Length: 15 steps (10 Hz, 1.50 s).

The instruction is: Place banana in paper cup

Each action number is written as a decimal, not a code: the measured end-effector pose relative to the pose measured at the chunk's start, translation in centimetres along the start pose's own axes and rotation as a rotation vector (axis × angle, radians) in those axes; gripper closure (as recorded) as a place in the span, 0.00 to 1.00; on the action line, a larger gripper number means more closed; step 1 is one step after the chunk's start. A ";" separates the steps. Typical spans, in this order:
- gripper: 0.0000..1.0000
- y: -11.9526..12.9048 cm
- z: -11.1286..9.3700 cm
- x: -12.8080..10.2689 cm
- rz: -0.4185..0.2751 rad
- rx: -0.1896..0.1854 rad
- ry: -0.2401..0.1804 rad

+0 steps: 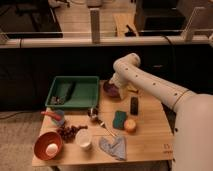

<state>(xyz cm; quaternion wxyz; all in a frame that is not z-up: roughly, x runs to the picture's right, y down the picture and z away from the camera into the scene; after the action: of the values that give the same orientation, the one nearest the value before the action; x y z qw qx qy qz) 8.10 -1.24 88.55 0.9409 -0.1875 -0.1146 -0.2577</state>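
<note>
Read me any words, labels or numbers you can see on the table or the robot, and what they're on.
No text here can be read.
Small dark mark at the wooden table's near right corner: too blurred to read.
The claw hangs at the purple bowl; no label shows on it.

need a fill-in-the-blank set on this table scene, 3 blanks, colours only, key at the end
1. The far bowl, beside the gripper at the table's back edge, is ___.
2. The front bowl, the one nearest the paper cup, is ___.
3. The tray at the back corner is ___.

Missing words: purple; orange; green.
</note>
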 end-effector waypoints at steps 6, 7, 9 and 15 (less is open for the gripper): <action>0.20 -1.1 4.2 14.3 0.152 0.018 0.092; 0.20 -1.6 5.5 15.8 0.189 0.029 0.091; 0.20 -2.3 7.3 17.3 0.266 0.057 0.063; 0.20 -3.4 8.2 14.7 0.397 0.028 -0.070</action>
<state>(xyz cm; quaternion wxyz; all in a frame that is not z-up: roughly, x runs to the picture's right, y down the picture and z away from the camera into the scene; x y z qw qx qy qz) 17.65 -7.04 101.57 0.9712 -0.2020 -0.1115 -0.0587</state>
